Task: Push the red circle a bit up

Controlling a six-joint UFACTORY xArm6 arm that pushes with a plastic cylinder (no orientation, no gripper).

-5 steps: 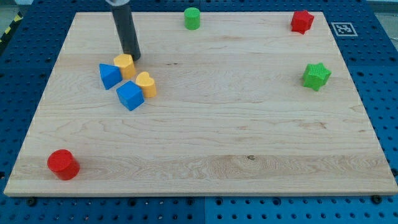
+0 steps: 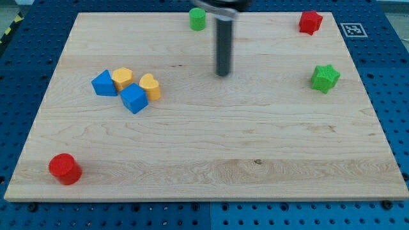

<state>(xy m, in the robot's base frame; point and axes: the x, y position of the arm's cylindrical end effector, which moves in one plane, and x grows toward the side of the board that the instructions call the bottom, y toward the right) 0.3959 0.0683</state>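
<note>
The red circle point(image 2: 64, 168) sits near the board's bottom left corner. My tip point(image 2: 222, 73) is on the board in the upper middle, far to the upper right of the red circle and touching no block. The rod rises from it to the view's top edge.
A cluster at the left holds a blue triangle point(image 2: 102, 84), a yellow block point(image 2: 123, 78), a yellow heart point(image 2: 150, 87) and a blue cube point(image 2: 134, 99). A green cylinder point(image 2: 197, 18) sits at top middle, a red star point(image 2: 310, 22) at top right, a green star point(image 2: 324, 78) at right.
My tip moved right from beside the yellow block to the upper middle of the board. The blue triangle and the yellow block have shifted slightly to the left.
</note>
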